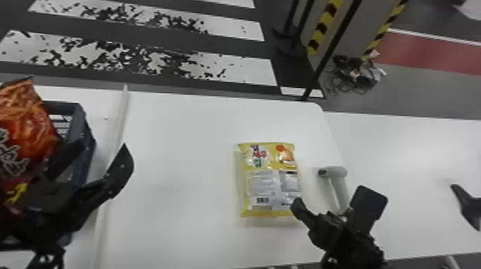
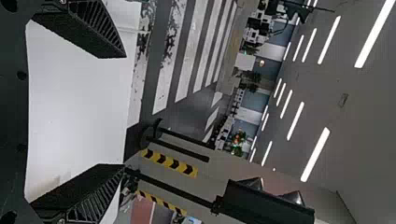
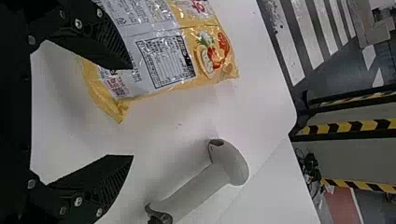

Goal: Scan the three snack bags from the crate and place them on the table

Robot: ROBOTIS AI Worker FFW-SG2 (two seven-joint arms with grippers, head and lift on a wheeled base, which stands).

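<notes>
In the head view my left gripper (image 1: 91, 161) is open beside the crate (image 1: 83, 143), where an orange snack bag (image 1: 27, 125) stands; its spread fingers also frame the left wrist view (image 2: 112, 112). A yellow snack bag (image 1: 270, 182) lies on the table (image 1: 179, 143), its printed back upward. My right gripper (image 1: 327, 202) stands open at that bag's near right corner. In the right wrist view the right gripper (image 3: 133, 112) has the yellow bag (image 3: 163, 56) by one finger and the white handheld scanner (image 3: 201, 186) beyond the gap. That scanner (image 1: 334, 184) lies right of the bag.
A raised strip (image 1: 114, 143) runs between the crate and the table's middle. At the far right a dark pointed object (image 1: 467, 205) shows over the white surface. Striped posts (image 1: 324, 27) and cables (image 1: 358, 75) are beyond the table.
</notes>
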